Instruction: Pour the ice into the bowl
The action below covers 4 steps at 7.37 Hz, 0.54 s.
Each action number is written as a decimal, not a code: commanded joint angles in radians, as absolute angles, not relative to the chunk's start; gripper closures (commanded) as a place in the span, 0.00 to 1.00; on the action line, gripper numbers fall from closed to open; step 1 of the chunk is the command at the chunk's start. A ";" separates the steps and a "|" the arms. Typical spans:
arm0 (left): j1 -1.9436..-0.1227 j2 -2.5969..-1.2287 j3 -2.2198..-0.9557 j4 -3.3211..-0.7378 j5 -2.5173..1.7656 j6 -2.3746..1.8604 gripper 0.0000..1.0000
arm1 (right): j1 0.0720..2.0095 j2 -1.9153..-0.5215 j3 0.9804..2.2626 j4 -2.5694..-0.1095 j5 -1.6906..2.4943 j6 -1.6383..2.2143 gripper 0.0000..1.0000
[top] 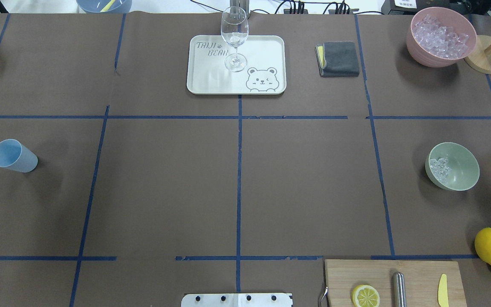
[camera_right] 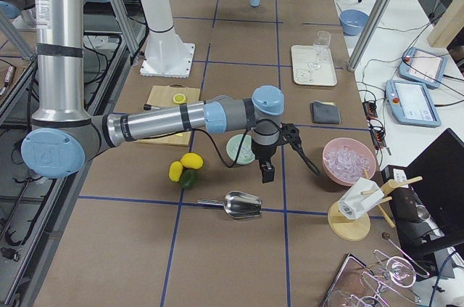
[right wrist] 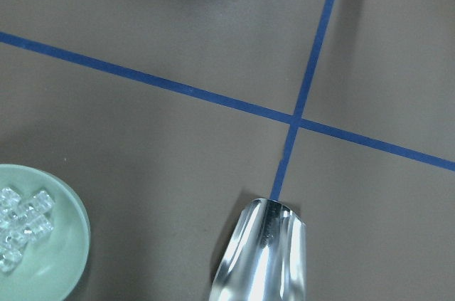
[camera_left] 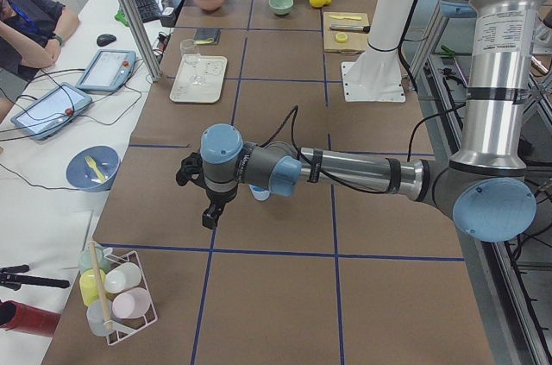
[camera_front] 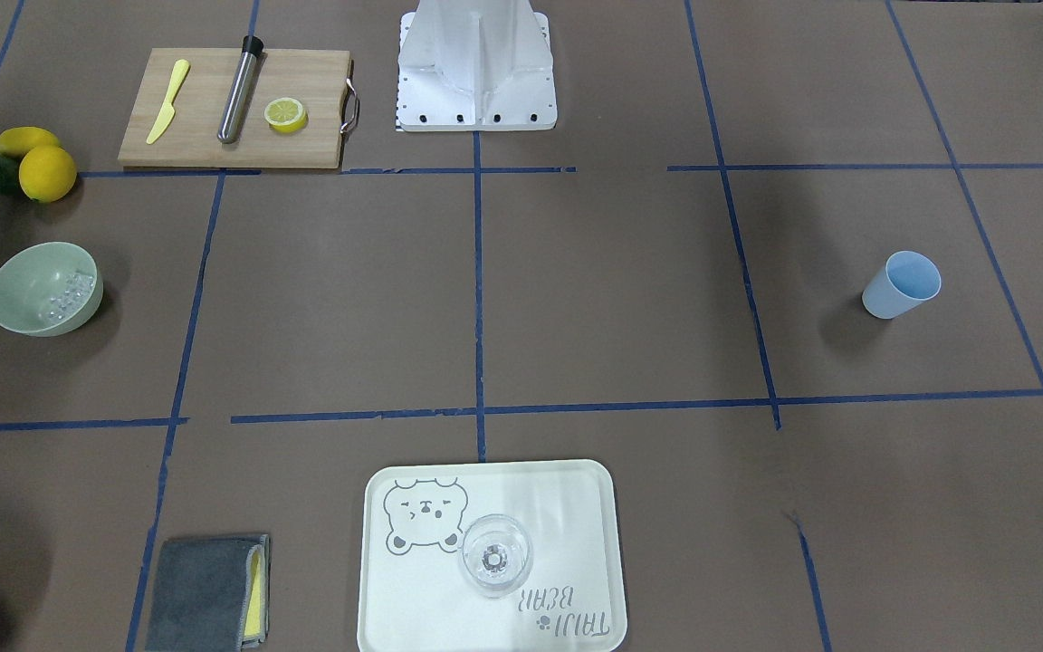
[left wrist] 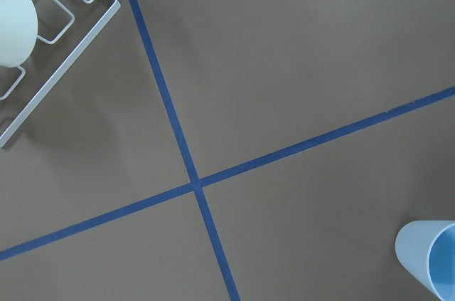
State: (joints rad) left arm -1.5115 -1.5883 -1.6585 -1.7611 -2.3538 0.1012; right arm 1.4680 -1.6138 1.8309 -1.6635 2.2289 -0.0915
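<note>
1. A small heap of ice (top: 439, 166) already lies in the bowl (top: 463, 181), just beside and below the right gripper (camera_right: 288, 165).
2. The metal scoop (right wrist: 263, 258) lies on the table under those jaws, not held.
3. The left gripper (camera_left: 198, 197) hangs near the blue cup (left wrist: 430, 255), well apart from the bowl.
4. Both pairs of jaws are released, not clenched.
5. To my eye the pour looks done, with little or nothing left.

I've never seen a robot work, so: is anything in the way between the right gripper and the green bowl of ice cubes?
Nothing visible. The right gripper hangs near the pale sage-green round bowl, with the small clear ice cubes already inside. The shiny metal scoop lies off to one side.
</note>
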 commanded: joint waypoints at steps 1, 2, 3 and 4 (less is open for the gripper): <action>-1.514 -1.586 -1.651 -1.756 -2.350 0.092 0.00 | 1.566 -1.638 1.810 -1.727 2.322 -0.150 0.00; -1.549 -1.569 -1.652 -1.755 -2.349 0.091 0.00 | 1.569 -1.649 1.810 -1.718 2.319 -0.146 0.00; -1.575 -1.556 -1.652 -1.753 -2.349 0.089 0.00 | 1.569 -1.641 1.818 -1.715 2.307 -0.150 0.00; -1.577 -1.543 -1.652 -1.750 -2.349 0.089 0.00 | 1.569 -1.663 1.825 -1.715 2.309 -0.146 0.00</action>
